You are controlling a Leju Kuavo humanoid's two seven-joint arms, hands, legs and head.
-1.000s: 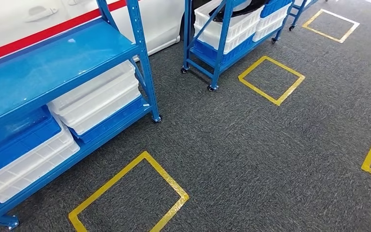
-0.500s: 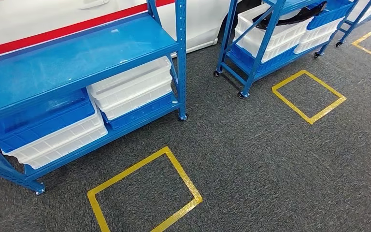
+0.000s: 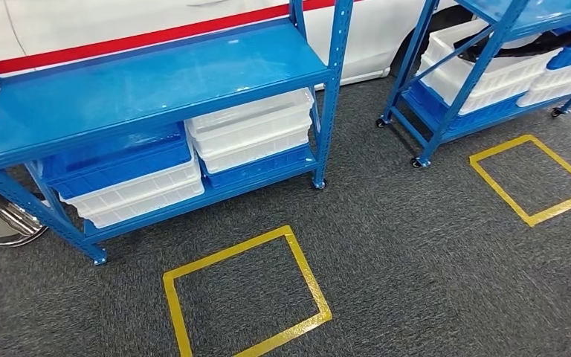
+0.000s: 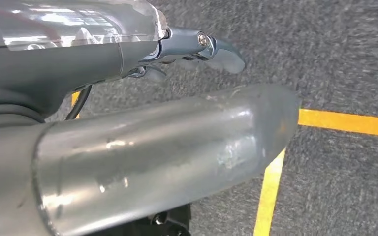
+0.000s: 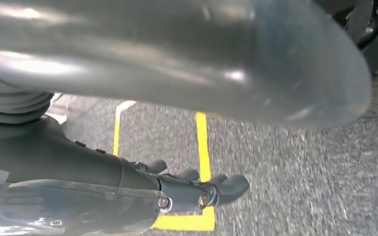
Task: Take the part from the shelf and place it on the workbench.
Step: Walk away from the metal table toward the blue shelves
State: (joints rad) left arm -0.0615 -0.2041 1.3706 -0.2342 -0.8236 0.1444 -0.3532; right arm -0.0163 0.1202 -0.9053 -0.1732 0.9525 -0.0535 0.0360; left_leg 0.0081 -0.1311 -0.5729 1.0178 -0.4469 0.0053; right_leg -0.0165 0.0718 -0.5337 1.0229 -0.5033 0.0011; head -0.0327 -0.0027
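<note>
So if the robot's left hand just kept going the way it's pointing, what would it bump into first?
Probably the grey carpet. The left hand hangs empty, fingers pointing down at the floor, with nothing between. A yellow tape line lies close to that spot, though depth is hard to judge.

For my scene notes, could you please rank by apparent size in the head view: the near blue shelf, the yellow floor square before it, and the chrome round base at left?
1. Near blue shelf, largest.
2. Yellow floor square.
3. Chrome round base, smallest, partly hidden.
</note>
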